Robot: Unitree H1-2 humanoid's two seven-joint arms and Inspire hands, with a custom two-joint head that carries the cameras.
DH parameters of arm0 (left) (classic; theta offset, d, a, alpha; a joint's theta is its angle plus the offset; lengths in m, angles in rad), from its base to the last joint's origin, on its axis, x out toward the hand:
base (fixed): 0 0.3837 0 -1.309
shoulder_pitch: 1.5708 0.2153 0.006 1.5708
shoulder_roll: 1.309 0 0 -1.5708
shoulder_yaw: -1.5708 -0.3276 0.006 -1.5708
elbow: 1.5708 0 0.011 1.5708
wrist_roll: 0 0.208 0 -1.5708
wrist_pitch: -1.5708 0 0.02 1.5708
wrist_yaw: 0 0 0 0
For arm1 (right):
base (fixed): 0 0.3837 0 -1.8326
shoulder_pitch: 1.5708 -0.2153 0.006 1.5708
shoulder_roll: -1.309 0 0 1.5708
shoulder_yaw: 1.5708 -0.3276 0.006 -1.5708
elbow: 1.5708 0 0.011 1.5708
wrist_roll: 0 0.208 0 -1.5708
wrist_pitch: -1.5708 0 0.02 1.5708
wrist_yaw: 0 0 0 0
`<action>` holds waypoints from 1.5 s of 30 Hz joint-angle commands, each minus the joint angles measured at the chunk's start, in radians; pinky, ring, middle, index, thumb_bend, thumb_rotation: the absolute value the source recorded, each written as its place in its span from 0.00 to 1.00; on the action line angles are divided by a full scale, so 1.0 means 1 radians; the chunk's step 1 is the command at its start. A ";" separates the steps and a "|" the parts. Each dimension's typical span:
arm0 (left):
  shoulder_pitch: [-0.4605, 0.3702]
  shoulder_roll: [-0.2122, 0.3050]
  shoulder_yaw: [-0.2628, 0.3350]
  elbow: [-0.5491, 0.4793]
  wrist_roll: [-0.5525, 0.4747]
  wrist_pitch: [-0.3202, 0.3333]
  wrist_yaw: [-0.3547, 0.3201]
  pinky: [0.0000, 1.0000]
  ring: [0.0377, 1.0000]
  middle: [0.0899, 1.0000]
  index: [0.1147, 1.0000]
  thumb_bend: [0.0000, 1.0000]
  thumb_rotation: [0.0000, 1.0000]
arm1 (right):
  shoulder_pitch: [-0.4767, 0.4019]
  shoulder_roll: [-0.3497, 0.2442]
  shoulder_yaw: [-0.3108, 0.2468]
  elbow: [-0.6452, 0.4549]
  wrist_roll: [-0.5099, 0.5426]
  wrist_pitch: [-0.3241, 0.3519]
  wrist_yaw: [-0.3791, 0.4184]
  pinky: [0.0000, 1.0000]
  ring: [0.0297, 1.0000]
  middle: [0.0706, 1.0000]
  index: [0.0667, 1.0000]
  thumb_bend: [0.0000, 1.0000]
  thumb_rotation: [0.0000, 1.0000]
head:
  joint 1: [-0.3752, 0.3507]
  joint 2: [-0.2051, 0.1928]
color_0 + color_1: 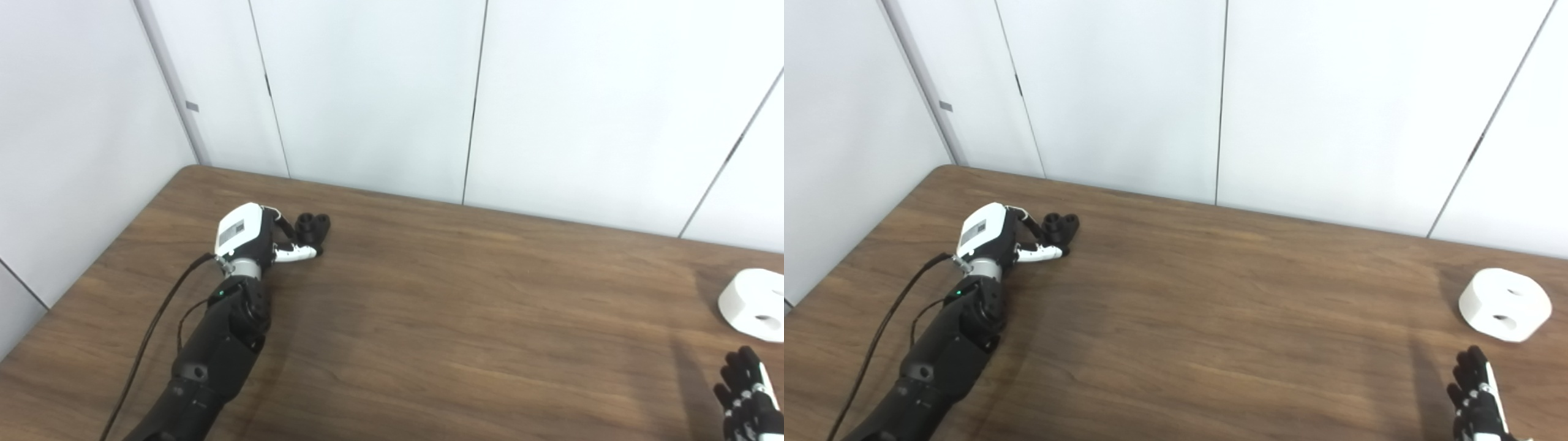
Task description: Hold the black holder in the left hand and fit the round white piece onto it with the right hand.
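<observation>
The black holder (313, 226) stands on the wooden table (465, 318) at the far left. My left hand (257, 236) lies right beside it, with its curled fingers (283, 225) against the holder's left side and its thumb just in front of it. The holder rests on the table and the hand has no closed hold on it. The round white piece (1505, 304), with two holes in its top, lies at the table's right side. My right hand (1479, 398) is at the bottom right, a little nearer than the white piece, with its fingers spread and empty.
White wall panels (367, 92) stand close behind the table's far edge and along its left side. A black cable (153, 324) runs beside my left forearm.
</observation>
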 commanded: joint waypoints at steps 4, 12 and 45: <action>-0.028 0.014 0.012 0.002 -0.011 -0.025 0.034 1.00 0.88 0.74 0.42 0.52 0.05 | 0.124 0.002 0.005 -0.028 0.014 -0.023 0.004 1.00 1.00 0.99 1.00 0.61 1.00 | 0.002 0.000; -0.025 0.023 -0.003 0.000 -0.003 -0.023 0.020 1.00 0.88 0.74 0.42 0.52 0.05 | 0.124 0.002 0.005 -0.031 0.020 -0.025 0.005 1.00 1.00 0.99 1.00 0.59 1.00 | 0.001 -0.001; 0.252 -0.019 -0.036 -0.600 -0.074 0.027 -0.292 0.83 0.88 0.78 0.42 0.52 0.04 | 0.118 0.020 0.017 -0.044 0.006 0.006 -0.008 1.00 0.99 0.95 1.00 0.58 1.00 | -0.088 0.020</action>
